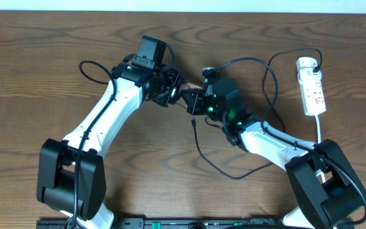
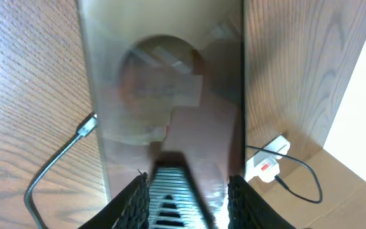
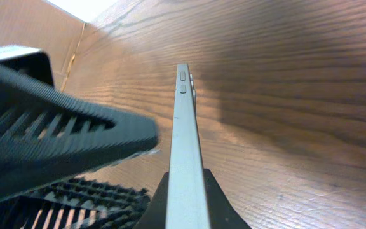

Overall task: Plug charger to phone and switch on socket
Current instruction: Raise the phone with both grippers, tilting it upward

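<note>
The phone is held tilted above the table, and my right gripper is shut on it across its thickness. In the left wrist view its glossy dark face fills the middle. My left gripper sits against that face with its jaws partly apart. They straddle a ribbed black finger and hold nothing. Overhead, the left gripper and right gripper meet mid-table and hide most of the phone. The charger cable loops over the table. Its connector tip lies loose beside the phone. The white socket lies at the far right.
The charger lead runs from the socket in wide loops across the right half of the table. A thicker black robot cable curls behind the left arm. Both arm bases stand at the front edge. A pale wall borders the table's back.
</note>
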Robot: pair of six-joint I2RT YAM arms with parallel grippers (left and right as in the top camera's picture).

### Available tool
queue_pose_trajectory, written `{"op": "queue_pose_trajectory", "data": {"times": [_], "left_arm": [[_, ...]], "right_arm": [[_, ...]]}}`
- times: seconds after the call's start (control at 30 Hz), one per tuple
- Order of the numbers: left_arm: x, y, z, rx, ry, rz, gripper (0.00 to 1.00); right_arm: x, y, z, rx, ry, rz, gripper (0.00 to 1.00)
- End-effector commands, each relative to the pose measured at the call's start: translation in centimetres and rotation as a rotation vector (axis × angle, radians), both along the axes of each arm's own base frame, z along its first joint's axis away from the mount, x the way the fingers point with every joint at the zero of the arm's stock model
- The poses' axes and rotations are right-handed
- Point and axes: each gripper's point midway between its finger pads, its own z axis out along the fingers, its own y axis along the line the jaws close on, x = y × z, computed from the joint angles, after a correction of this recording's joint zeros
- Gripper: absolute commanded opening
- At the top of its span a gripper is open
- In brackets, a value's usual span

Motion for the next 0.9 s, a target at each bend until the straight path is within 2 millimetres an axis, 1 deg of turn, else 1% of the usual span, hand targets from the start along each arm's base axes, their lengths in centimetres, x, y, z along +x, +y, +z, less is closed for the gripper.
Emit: {"op": "queue_pose_trajectory", "data": {"times": [0.0,0.07,0.13,0.17,0.2,0.27,0.3,0.4,0.47,0.53,0.63,0.77,0.87], "left_arm": [[0.6,0.5,1.7,0.013,-0.090,-0.065,0.39],[0.7,0.7,1.8,0.022,-0.139,-0.145,0.46],[0.7,0.7,2.2,0.011,-0.190,-0.236,0.57],[0.6,0.7,2.4,0.000,-0.210,-0.272,0.66],[0.6,0.7,2.6,-0.014,-0.228,-0.299,0.69],[1.0,0.4,3.6,-0.064,-0.298,-0.361,0.69],[1.4,-0.1,4.7,-0.107,-0.367,-0.413,0.69],[2.3,-1.0,7.5,-0.222,-0.513,-0.492,0.69],[2.8,-1.1,8.7,-0.262,-0.572,-0.507,0.69],[3.2,-0.8,9.4,-0.274,-0.607,-0.509,0.69],[3.5,-0.6,9.5,-0.273,-0.615,-0.503,0.69],[4.0,-0.6,10.0,-0.271,-0.657,-0.507,0.69],[4.5,-0.7,10.7,-0.268,-0.703,-0.511,0.69]], "right_arm": [[2.0,-2.0,2.3,0.048,-0.032,-0.060,0.01],[2.9,-3.5,3.2,0.077,-0.030,-0.101,0.01],[3.7,-5.0,4.2,0.118,-0.018,-0.151,0.01],[4.0,-5.7,4.6,0.139,-0.010,-0.176,0.01],[4.2,-6.3,5.1,0.160,-0.004,-0.198,0.01],[4.6,-7.1,6.1,0.205,0.009,-0.237,0.01],[4.7,-7.5,6.7,0.235,0.015,-0.255,0.01],[5.1,-7.7,8.2,0.337,0.042,-0.297,0.01],[5.4,-7.7,8.9,0.434,0.092,-0.340,0.01],[5.7,-8.0,9.2,0.508,0.137,-0.390,0.01],[6.1,-8.3,9.9,0.599,0.176,-0.441,0.01],[6.2,-8.2,11.0,0.699,0.213,-0.456,0.01],[6.2,-8.0,11.3,0.770,0.270,-0.464,0.01]]}}
